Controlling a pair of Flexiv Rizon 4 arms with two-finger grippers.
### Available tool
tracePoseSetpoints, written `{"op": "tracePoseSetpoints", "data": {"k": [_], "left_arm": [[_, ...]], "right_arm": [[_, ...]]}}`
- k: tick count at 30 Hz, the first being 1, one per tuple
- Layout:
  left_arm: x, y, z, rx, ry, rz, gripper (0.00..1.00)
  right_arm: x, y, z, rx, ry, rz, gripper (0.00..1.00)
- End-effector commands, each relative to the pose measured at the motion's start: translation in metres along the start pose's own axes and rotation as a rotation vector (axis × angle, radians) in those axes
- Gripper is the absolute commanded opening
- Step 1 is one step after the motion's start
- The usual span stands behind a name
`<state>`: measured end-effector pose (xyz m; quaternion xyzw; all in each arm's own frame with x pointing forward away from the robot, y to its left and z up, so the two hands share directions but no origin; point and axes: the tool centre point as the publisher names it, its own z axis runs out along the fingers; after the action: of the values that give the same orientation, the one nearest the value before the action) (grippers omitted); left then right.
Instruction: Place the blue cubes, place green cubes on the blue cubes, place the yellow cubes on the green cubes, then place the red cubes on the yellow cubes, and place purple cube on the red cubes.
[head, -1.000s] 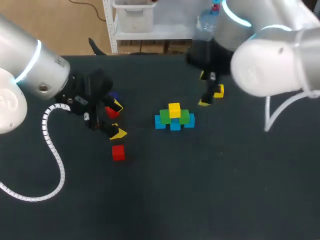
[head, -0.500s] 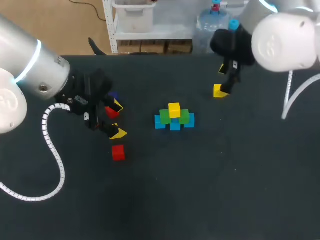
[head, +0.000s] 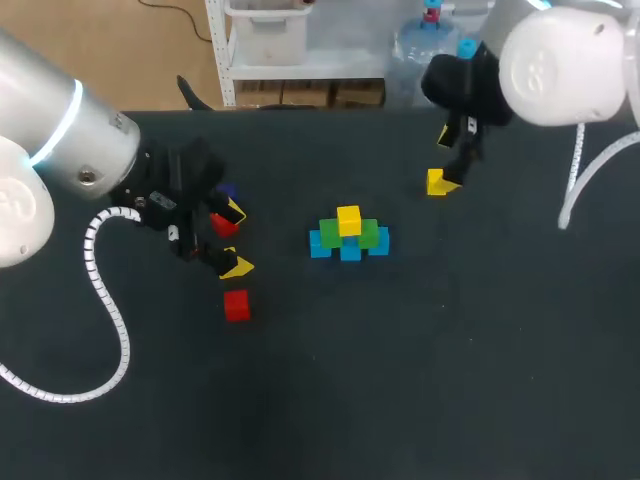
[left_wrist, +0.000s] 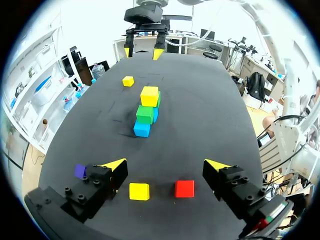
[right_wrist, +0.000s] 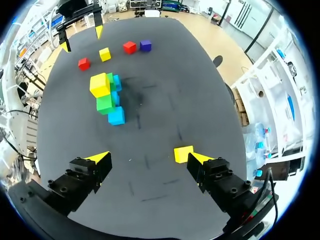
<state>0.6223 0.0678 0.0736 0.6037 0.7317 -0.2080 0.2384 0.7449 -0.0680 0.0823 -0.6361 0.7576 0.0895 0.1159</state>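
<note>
Pyramid (head: 349, 236) of blue, green, one yellow cube atop

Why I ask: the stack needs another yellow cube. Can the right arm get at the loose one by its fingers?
Probably yes: the open right gripper hangs just by the yellow cube, with bare table around it.

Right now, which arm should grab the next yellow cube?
Probably right: the lone yellow cube sits by one jaw of the open right gripper, nothing near it. The left gripper frames a second yellow cube, but a red cube crowds it.
</note>
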Motion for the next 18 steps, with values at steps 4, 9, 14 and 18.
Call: {"op": "tracePoseSetpoints", "data": {"k": [4, 9, 14, 18], "left_arm": [[0.002, 0.0, 0.0, 0.001, -0.006, 0.003, 1.0], [0.002, 0.0, 0.0, 0.001, -0.006, 0.003, 1.0], [0.002, 0.0, 0.0, 0.001, -0.006, 0.003, 1.0], [0.002, 0.0, 0.0, 0.001, -0.006, 0.003, 1.0]], "right_arm": [[0.009, -0.015, 0.013, -0.063, 0.012, 0.009, 1.0], [0.011, -0.035, 0.015, -0.087, 0.001, -0.024, 1.0], [0.013, -0.047, 0.025, -0.1, 0.028, -0.139, 1.0], [0.017, -0.047, 0.036, -0.088, 0.104, -0.227, 1.0]]}}
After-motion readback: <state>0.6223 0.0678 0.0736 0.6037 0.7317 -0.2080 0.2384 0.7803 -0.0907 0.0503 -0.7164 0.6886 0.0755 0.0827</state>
